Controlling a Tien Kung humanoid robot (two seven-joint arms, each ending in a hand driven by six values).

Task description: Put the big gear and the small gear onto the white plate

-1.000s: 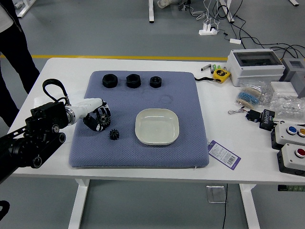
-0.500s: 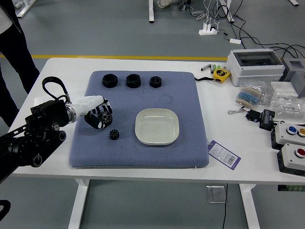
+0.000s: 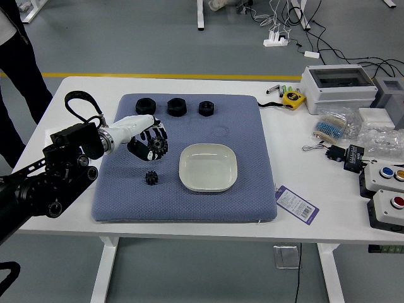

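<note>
Carefully, Big Gear Bound for the Plate

My left hand [image 3: 134,128] has its fingers closed on the big black toothed gear [image 3: 157,148], just left of the white, rounded plate [image 3: 208,169]. The small black toothed gear [image 3: 151,178] lies on the blue-grey textured mat [image 3: 246,202], nearer the table's edge. My hold looks to be near my fingertips, so a loose pinch could let the gear twist out. Crossing too low, I might clip the rim and shove the plate; releasing early would drop the gear short.
</note>
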